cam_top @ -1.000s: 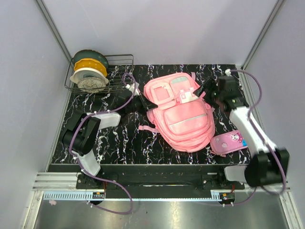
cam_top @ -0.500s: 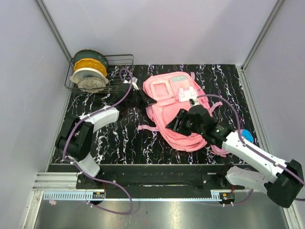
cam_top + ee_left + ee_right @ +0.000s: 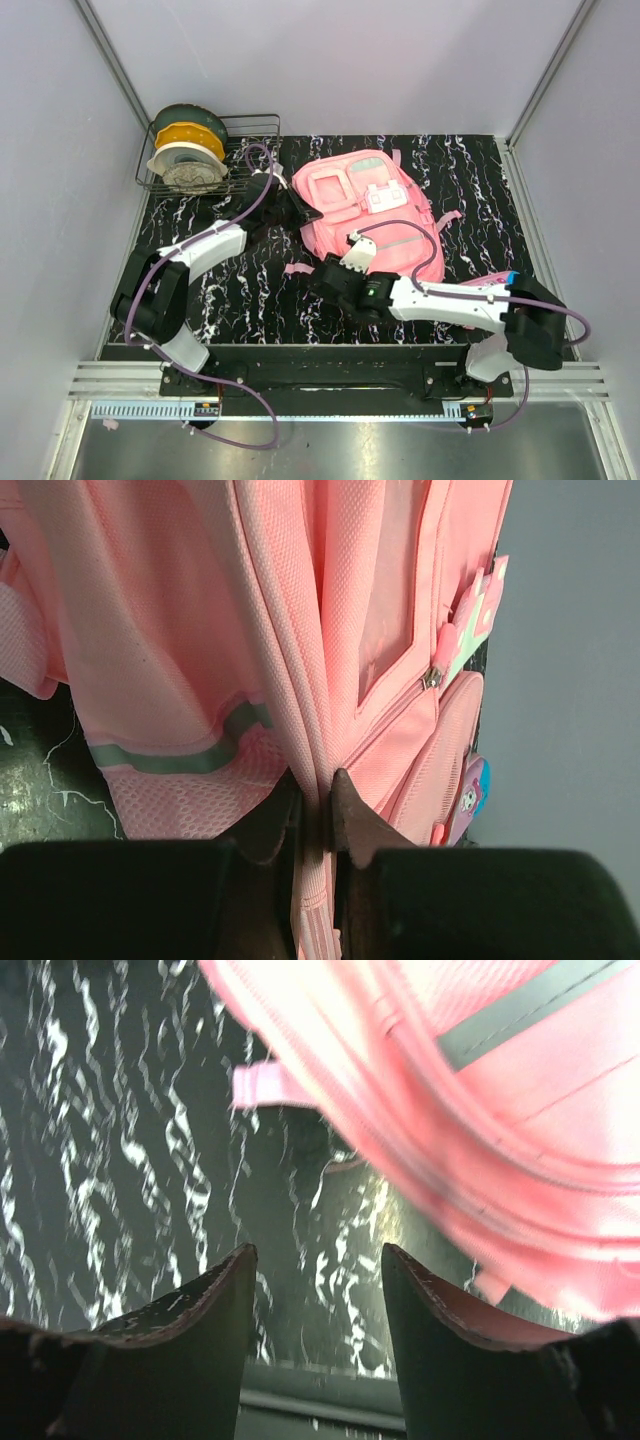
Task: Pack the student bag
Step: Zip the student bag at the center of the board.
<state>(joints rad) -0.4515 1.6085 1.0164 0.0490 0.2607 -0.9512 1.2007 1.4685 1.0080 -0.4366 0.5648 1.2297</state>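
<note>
Saw from above the student bag [image 3: 365, 200] lying at the table's [image 3: 250, 300] far centre. Caught, by left wrist, the left gripper [image 3: 315, 800] pinched onto a fold of its pink fabric. Found, by right wrist, the right gripper [image 3: 318, 1260] parted, empty, above marble beside the bag's edge.

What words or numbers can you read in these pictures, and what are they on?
No words or numbers can be read anywhere.
On the large pink fabric backpack, the white clasp shows no letters I can make out.
On the small pink-purple pencil case, only a blurry cartoon picture shows.
On the white round plate in the wire rack, any label is too small to read.
</note>
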